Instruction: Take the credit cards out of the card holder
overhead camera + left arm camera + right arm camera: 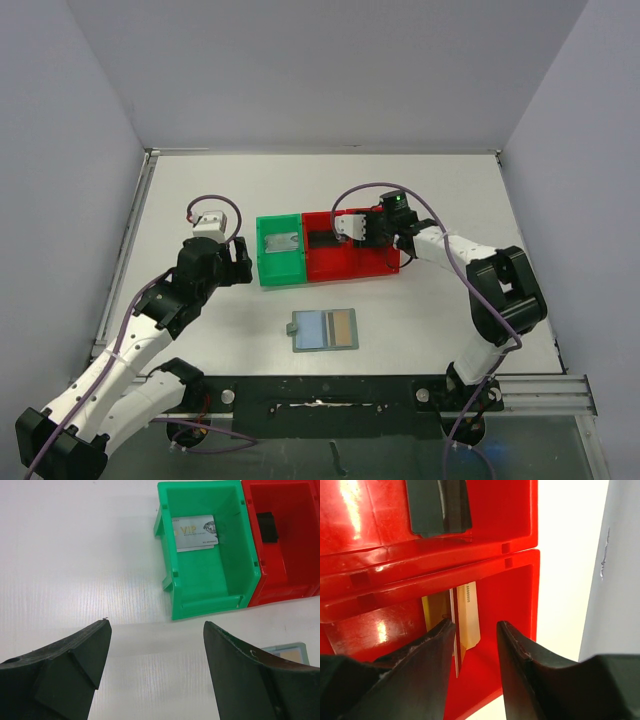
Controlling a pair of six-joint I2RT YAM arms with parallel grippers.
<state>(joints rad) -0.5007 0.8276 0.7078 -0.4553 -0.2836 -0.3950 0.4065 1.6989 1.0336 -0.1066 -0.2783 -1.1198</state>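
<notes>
Top external, card holder (324, 331): lies flat on the table (430, 300), nearest the bases and between the 2 arms, long axis left to right; credit cards (341, 326) show in it.
Left claw (156, 625): wide open and empty over bare table; the holder's corner shows at the lower right of the left wrist view, so the holder lies toward the bases and to the right of this claw.
Green bin (200, 605): at least 2 silver cards lie flat inside.
Right claw (475, 625): partly open over the red bin (515, 595), clamping nothing we can see; gold cards (468, 610) stand on edge just beyond it.
Nearer arm: we judge both about equally near; the left is free.
</notes>
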